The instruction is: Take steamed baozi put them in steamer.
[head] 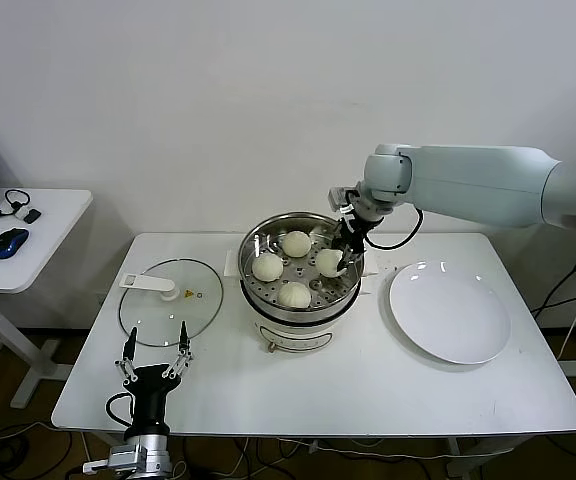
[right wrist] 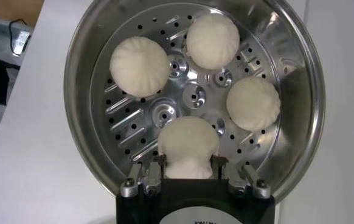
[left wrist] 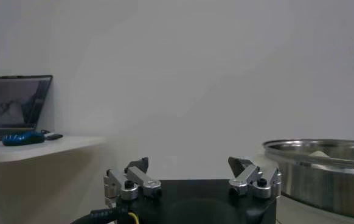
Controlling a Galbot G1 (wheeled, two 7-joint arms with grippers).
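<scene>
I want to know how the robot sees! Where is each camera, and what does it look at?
Head view: up on the head, looking down at the table; both arms show.
Left wrist view: low by the table edge, facing the wall; open left gripper shows.
Right wrist view: above the steamer, looking down; right gripper holds a baozi.
All three share the steamer.

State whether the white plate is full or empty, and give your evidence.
Empty. In the head view the plate shows only bare white surface; all four baozi sit in the steamer.
</scene>
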